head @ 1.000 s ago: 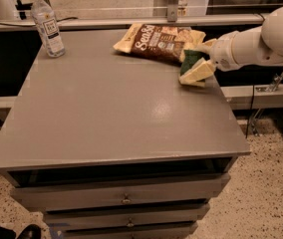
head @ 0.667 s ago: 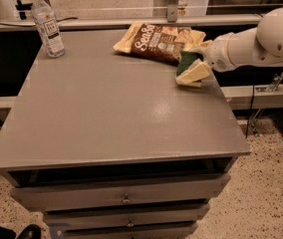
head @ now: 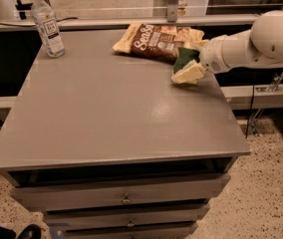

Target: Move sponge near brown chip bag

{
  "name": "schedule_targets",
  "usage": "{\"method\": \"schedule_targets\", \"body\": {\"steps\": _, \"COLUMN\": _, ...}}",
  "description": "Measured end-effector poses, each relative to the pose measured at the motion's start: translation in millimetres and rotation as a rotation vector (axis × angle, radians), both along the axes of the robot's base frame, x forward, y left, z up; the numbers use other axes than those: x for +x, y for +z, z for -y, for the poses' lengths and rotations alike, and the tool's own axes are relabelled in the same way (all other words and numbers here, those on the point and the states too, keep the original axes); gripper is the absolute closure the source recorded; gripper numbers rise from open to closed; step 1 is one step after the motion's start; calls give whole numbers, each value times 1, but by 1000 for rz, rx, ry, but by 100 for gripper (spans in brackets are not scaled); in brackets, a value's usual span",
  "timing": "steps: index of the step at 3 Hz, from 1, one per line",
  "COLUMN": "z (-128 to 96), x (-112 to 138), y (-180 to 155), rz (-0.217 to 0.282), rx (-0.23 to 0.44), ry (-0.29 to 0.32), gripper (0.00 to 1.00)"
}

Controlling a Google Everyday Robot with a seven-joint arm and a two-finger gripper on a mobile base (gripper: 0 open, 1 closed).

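Note:
The sponge [head: 187, 71], dark green on top with pale yellow foam below, rests between the open fingers of my gripper [head: 200, 63], on the grey table [head: 106, 118] near its far right edge. The gripper is open around the sponge and comes in from the right on a white arm. The brown chip bag [head: 154, 40], dark brown with cream ends and white lettering, lies flat at the back of the table. The sponge is right beside the bag's right end and partly overlaps it in this view.
A clear water bottle [head: 48, 25] stands at the table's far left corner. Drawers [head: 126, 197] run below the table front. A rail and a glass partition stand behind the table. Speckled floor lies to the right.
The arm has carried the sponge a little to the left, closer along the right end of the chip bag. The bag and the bottle have not moved.

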State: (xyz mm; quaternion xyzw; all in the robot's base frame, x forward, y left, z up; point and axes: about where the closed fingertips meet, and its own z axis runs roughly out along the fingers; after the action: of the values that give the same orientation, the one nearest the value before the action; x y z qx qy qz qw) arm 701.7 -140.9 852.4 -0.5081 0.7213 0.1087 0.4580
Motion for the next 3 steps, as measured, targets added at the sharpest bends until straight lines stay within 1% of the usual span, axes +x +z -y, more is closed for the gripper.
{"method": "schedule_targets", "body": {"steps": 1, "z": 1, "x": -9, "y": 1, "rz": -4, "rx": 17, "ry": -2, "gripper": 0}}
{"method": "schedule_targets", "body": {"steps": 2, "z": 4, "x": -25, "y": 9, "rz": 1, "rx": 52, "ry": -6, "gripper": 0}}
{"method": "schedule_targets", "body": {"steps": 3, "z": 27, "x": -47, "y": 24, "rz": 23, "rx": 71, "ry": -48, "gripper": 0}}
